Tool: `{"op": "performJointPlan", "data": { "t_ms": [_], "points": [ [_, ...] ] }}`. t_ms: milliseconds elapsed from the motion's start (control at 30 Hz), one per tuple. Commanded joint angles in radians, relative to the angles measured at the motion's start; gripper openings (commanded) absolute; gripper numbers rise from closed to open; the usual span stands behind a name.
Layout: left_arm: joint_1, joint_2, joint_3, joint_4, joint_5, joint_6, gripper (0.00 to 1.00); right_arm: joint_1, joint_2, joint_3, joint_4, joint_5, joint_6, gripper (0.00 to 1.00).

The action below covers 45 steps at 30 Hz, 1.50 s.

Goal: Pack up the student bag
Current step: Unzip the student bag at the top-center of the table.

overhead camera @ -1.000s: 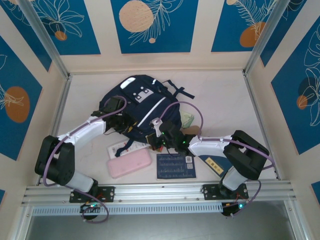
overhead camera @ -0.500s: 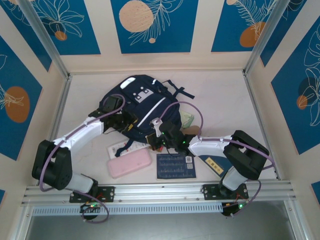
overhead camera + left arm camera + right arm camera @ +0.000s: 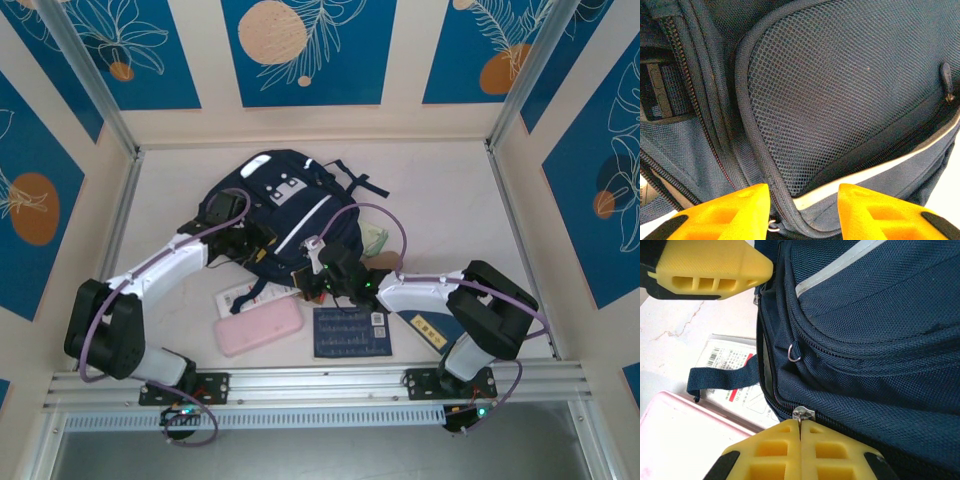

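Pinching the zipper pull (image 3: 803, 415) of the student bag (image 3: 285, 200), the right gripper (image 3: 801, 432) is clenched; the left gripper (image 3: 804, 200) gapes astride its piping (image 3: 757, 150).

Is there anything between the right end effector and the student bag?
Nothing visible. The right end effector is shut on a zipper pull of the student bag, so it touches the bag directly. The pink case and the printed packet lie beside the bag, not between.
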Motion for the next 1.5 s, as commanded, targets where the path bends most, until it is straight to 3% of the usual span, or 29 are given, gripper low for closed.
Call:
{"op": "performJointPlan", "data": {
  "t_ms": [0,333,500,567,633,767,1467],
  "points": [
    [-0.005,0.032,-0.010,0.016,0.016,-0.032,0.40,0.002,0.020,-0.001,0.040,0.012,0.015,0.00],
    [-0.012,0.111,0.007,0.048,0.015,-0.048,0.40,0.003,0.022,0.005,0.037,0.013,0.018,0.00],
    [-0.022,0.141,0.023,0.025,-0.016,-0.050,0.50,0.003,0.031,0.008,0.040,0.006,0.024,0.00],
    [-0.023,0.153,0.030,0.028,-0.028,-0.041,0.40,0.003,0.035,0.007,0.037,0.009,0.023,0.00],
    [-0.023,0.156,0.032,0.030,-0.042,-0.029,0.21,0.003,0.034,0.006,0.019,0.016,0.013,0.00],
    [-0.023,0.129,0.053,0.015,-0.092,0.027,0.02,0.003,0.018,0.011,-0.040,0.037,-0.024,0.00],
    [0.009,0.021,0.197,-0.165,-0.211,0.251,0.00,-0.037,-0.133,0.053,-0.322,0.111,-0.317,0.00]
  ]
}}
